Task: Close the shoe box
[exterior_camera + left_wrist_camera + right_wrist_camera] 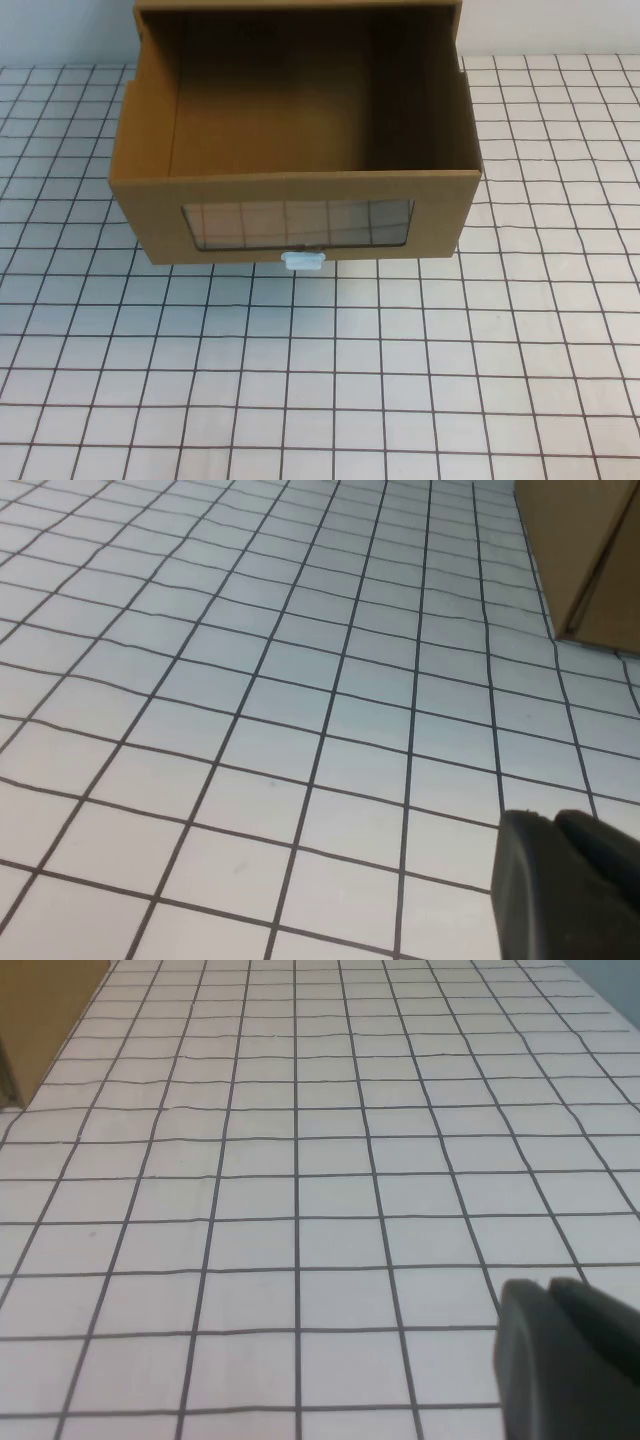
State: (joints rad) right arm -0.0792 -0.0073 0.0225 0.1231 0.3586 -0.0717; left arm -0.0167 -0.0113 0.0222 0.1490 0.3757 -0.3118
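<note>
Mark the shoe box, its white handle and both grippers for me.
shoe box (300, 190), high view, front panel's top edge.
white handle (302, 261), high view, its middle.
left gripper (565, 885), left wrist view, dark tip.
right gripper (565, 1355), right wrist view, dark tip.

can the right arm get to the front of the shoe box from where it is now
Probably yes. The shoe box stands pulled open, its front and white handle facing bare gridded table. The right gripper hangs over open table beside the box, and the left gripper is likewise off to the side; nothing lies between.
</note>
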